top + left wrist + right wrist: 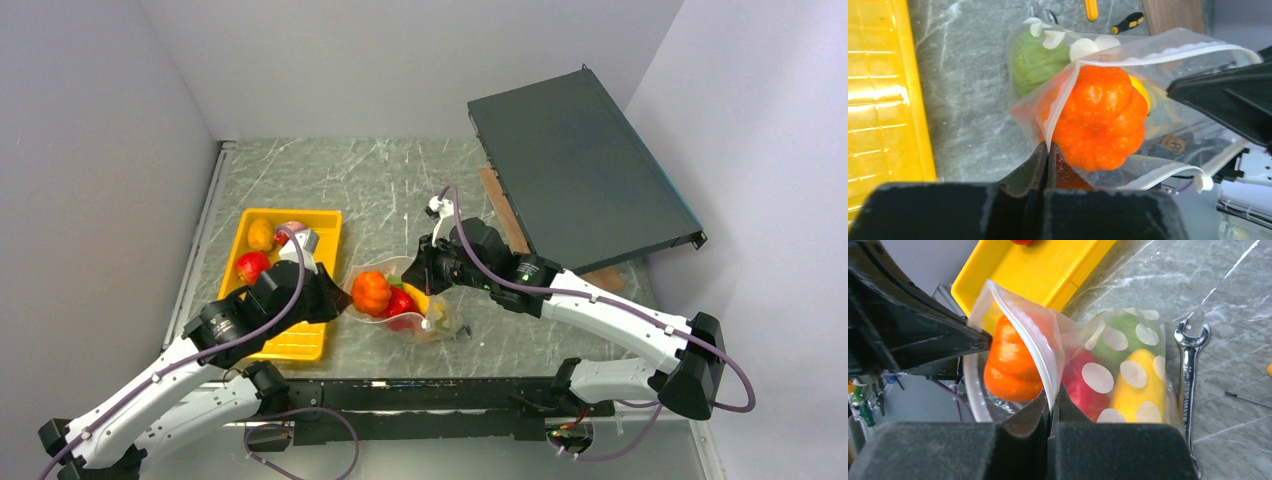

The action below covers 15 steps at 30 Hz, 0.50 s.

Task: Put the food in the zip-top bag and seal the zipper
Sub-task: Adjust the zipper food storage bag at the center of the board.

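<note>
- The left gripper [1047,156] comes in low from the tray side and the right gripper [1054,401] from the opposite side. Each has its jaws pinched tight on one lip of the mouth, so the opening is stretched between them.
- The yellow tray [300,340], just left of the bag, holds unbagged food (a red piece [252,266] and a yellow piece [260,233] at least).
- The zip-top bag [1098,377] lies on the table between the two arms. It is thin, floppy film, light and probably slick. It will likely sag wherever it is unsupported, so the firmer mouth edge is the place to grip.
- The orange piece [1098,120] sits right in the mouth. It looks glossy, hard and round, so it may roll out (the cabbage and peppers lie deeper).
- The zipper [1168,52] is a thin white strip, unsealed. Closing it likely needs a pinch run along its length.
</note>
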Each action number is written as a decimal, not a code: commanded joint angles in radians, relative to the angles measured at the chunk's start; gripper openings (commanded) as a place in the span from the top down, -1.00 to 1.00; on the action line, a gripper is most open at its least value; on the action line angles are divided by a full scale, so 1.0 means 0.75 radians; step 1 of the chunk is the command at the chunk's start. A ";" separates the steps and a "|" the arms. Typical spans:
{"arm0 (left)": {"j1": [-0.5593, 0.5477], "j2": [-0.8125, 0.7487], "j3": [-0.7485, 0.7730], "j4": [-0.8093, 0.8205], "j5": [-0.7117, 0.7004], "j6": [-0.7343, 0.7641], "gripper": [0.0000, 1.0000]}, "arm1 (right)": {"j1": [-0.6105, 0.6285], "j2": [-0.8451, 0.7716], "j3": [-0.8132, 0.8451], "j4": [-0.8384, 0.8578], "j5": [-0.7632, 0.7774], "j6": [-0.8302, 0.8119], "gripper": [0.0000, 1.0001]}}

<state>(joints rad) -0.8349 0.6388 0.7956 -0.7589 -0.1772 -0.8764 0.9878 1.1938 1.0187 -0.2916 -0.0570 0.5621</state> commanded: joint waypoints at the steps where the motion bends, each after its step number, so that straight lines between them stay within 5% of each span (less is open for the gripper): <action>1: -0.007 -0.097 0.107 0.202 0.094 0.016 1.00 | 0.004 -0.026 0.060 0.021 -0.014 -0.085 1.00; 9: -0.006 -0.215 -0.035 0.392 0.249 -0.145 1.00 | 0.021 -0.050 0.115 -0.051 0.014 -0.194 1.00; 15: -0.008 -0.264 -0.198 0.285 0.135 -0.243 1.00 | 0.021 0.048 0.059 0.010 0.020 -0.182 1.00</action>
<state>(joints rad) -0.8356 0.4637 0.6933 -0.5182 -0.0410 -0.9890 1.0035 1.1976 1.0534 -0.3500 -0.0566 0.4442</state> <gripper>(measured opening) 0.012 0.007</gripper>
